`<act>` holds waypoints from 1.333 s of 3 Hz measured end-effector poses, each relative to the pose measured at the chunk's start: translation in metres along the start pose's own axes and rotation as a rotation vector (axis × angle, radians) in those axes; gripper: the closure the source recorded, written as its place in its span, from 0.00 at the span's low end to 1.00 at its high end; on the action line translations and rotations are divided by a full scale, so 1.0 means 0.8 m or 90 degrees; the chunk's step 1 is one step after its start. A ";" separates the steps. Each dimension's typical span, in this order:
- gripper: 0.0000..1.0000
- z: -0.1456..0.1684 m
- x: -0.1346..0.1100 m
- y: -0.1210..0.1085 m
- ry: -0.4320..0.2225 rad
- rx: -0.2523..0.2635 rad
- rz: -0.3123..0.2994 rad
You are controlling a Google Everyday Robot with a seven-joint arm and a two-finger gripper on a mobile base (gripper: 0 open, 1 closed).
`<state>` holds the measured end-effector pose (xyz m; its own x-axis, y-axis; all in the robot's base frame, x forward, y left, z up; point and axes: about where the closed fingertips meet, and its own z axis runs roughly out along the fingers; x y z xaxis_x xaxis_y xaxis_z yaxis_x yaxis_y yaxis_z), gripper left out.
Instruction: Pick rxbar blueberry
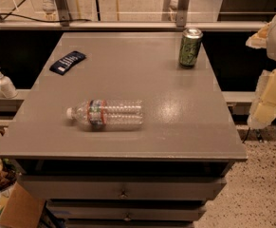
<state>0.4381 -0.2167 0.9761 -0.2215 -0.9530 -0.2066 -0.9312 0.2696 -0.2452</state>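
The rxbar blueberry (pixel 68 62) is a small flat dark navy wrapper with white lettering. It lies at the far left of the grey table top (pixel 175 108), close to the left edge. My gripper (pixel 269 95) is a pale cream shape at the right edge of the view. It is off the table's right side, raised and far from the bar, and nothing shows in it.
A clear plastic water bottle (pixel 106 114) lies on its side in the front middle of the table. A green can (pixel 190 47) stands upright at the far right. A white pump bottle (pixel 4 82) stands on a ledge to the left. Drawers (pixel 123 189) are below.
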 end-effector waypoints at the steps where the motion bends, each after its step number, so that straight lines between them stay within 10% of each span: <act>1: 0.00 0.000 0.000 0.000 0.000 0.000 0.000; 4: 0.00 -0.007 -0.121 -0.073 -0.025 0.056 -0.196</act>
<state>0.5120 -0.1408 1.0156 0.0792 -0.9860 -0.1469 -0.9239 -0.0173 -0.3823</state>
